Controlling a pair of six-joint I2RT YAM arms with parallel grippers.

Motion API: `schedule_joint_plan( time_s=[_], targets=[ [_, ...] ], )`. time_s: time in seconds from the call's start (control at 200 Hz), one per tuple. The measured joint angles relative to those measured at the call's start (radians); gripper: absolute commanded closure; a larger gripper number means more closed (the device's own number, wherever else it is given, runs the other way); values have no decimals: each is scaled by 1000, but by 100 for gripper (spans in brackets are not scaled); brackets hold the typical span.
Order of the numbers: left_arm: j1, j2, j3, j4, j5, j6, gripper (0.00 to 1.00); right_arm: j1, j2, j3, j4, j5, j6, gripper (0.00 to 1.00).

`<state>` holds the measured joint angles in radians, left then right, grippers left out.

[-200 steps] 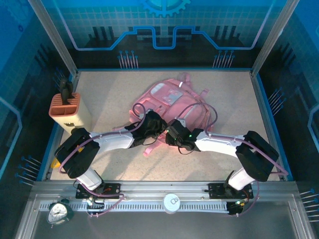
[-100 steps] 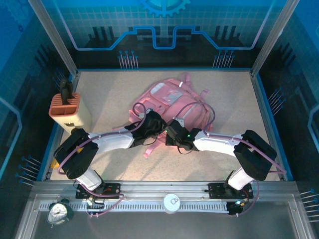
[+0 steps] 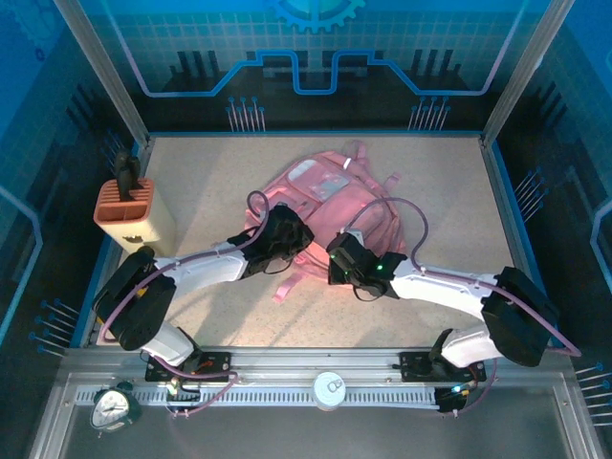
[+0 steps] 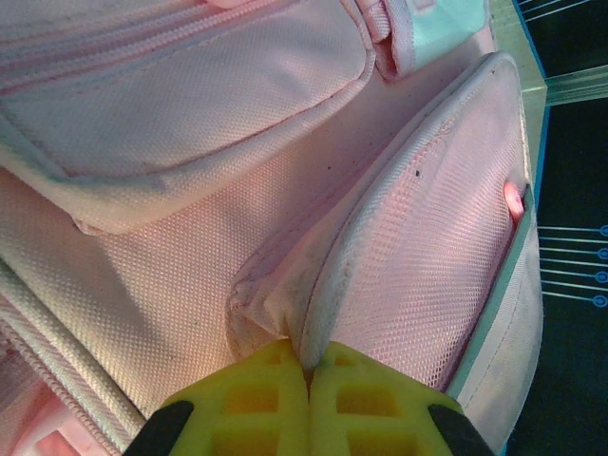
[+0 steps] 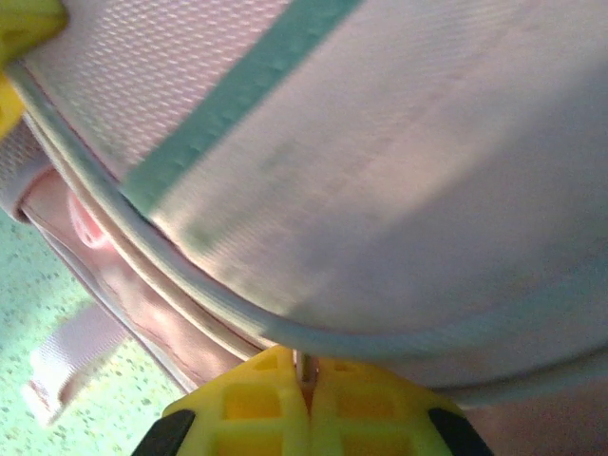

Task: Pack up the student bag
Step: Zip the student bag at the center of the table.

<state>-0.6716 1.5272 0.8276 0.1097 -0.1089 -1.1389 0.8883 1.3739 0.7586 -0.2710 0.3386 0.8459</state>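
Pink woven student bag (image 3: 330, 196) lies crumpled, left claw (image 4: 306, 359) and right claw (image 5: 303, 369) pinching seams.

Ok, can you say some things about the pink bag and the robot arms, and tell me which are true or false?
1. The backpack is pink. True.
2. The left tool and the right tool both pinch backpack fabric. True.
3. The orange pen holder stands at the table's right edge. False: it stands at the left edge.
4. The backpack stands upright. False: it lies flat on the table.
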Motion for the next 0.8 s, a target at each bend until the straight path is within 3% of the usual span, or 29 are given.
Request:
schedule_joint_plan(
  time_s=[0.33,0.485,0.55,0.66,0.8],
  targets=[
    [86,-19,10,-63,115,131,100,-81,-175,-42,-80,-43,-142,100],
    [135,-15,56,-134,145,225,100,-57,-92,14,-88,-94,-195,100],
    [157,-5,82,-171,149,257,89,-28,-34,45,-83,-100,-211,100],
    [185,-2,96,-198,146,300,53,3,36,87,-67,-131,-225,100],
    [201,-77,45,-179,131,291,42,16,67,95,-67,-171,-227,100]
  ],
)
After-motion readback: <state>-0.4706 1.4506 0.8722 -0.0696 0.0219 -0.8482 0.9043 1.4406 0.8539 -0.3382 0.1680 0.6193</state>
